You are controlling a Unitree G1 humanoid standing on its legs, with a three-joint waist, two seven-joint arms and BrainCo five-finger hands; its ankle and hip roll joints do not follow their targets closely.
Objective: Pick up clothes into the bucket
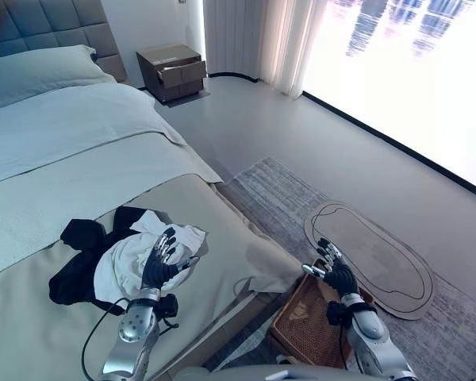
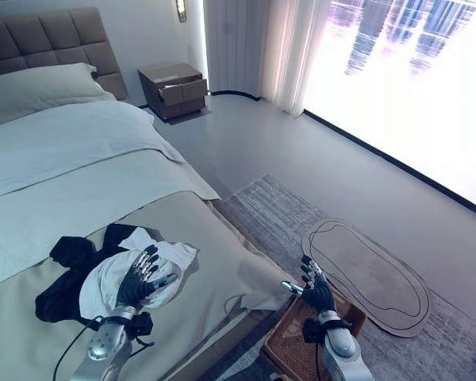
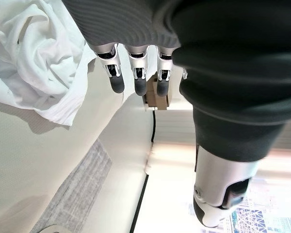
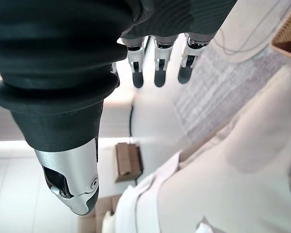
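A white garment (image 1: 131, 258) lies crumpled on top of black clothes (image 1: 79, 266) on the beige bedspread near the bed's foot corner. My left hand (image 1: 163, 262) hovers well above the white garment's right edge with straight fingers, holding nothing; the cloth (image 3: 34, 63) shows beside its fingertips (image 3: 117, 83) in the left wrist view. A brown woven basket (image 1: 305, 321) stands on the floor rug beside the bed. My right hand (image 1: 337, 274) is open above the basket's far rim, empty.
The bed (image 1: 79, 159) fills the left side, with a pillow and padded headboard at the back. A brown nightstand (image 1: 173, 71) stands at the far wall. An oval mat (image 1: 373, 254) lies on the striped rug beyond the basket. Curtains and a large window run along the right.
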